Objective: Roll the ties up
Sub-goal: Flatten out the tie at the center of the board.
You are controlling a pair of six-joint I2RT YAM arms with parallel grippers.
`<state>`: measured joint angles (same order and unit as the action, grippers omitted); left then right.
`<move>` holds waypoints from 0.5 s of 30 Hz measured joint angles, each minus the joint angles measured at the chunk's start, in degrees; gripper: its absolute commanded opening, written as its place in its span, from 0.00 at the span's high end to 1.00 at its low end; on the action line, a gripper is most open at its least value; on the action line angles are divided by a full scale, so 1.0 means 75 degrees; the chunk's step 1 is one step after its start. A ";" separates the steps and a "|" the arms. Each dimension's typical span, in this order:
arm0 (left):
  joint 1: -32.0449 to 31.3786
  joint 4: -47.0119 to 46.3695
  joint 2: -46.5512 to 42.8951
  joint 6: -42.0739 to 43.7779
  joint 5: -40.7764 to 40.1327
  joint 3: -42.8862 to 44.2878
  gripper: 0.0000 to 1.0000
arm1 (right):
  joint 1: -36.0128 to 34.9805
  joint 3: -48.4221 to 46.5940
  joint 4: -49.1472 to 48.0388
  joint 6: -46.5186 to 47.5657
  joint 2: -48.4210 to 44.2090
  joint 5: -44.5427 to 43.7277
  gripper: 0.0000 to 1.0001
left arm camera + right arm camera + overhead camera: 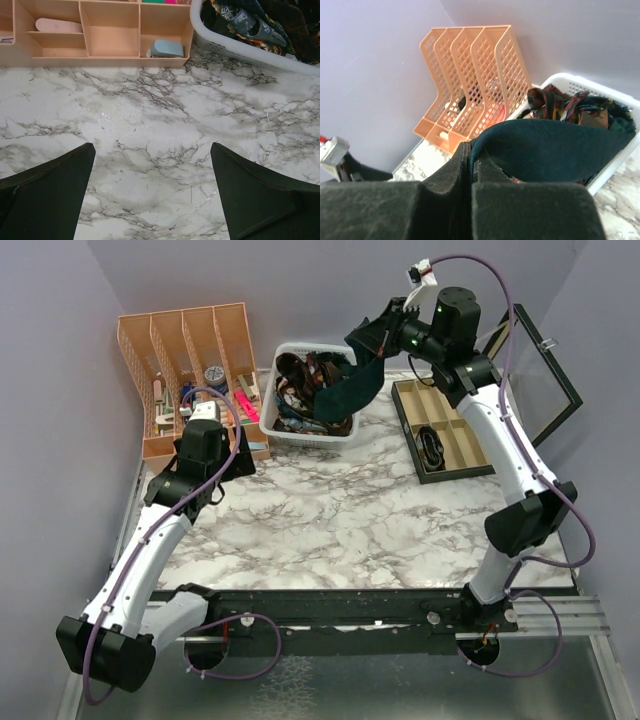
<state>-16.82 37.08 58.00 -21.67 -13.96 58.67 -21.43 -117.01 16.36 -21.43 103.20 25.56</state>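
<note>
A plain dark teal tie point(362, 385) hangs from my right gripper point(375, 332), which is raised above the white basket point(298, 435). The tie's lower part drapes into the basket, over a heap of other patterned ties point(300, 390). In the right wrist view the gripper point(471, 150) is shut, with the teal tie point(555, 150) pinched between its fingers and curving away toward the basket rim point(580, 82). My left gripper point(152, 170) stands open over bare marble at the left, with nothing between its fingers point(50, 190). It is in front of the basket wall point(240, 52).
An orange file organiser point(190, 355) with small items stands at the back left, its near compartments point(110, 35) ahead of my left gripper. A black-rimmed compartment tray point(470, 445) holding one dark roll point(432, 443) sits at the back right, with a black-framed lid point(545, 365) behind it.
</note>
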 measured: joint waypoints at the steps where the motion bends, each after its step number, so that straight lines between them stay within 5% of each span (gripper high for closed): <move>1: 0.0000 0.0000 -0.0017 -0.0017 0.0000 0.0000 0.01 | 0.0000 0.0131 0.0003 0.0000 -0.0108 0.0073 1.00; 7: 0.0000 -0.0003 -0.0137 -0.0175 0.0003 -0.0111 0.01 | 0.0000 0.1737 -0.0052 0.0044 -0.1614 0.0201 0.99; 15: 0.0035 -0.0099 -0.0431 -0.0490 0.0192 -0.0848 0.01 | 0.0000 0.7440 -0.1883 -0.0962 -0.6152 0.0376 0.99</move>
<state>-16.56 36.34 54.76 -25.34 -12.51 52.31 -21.43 -61.21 2.24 -28.64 57.06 28.38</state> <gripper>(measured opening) 0.990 0.038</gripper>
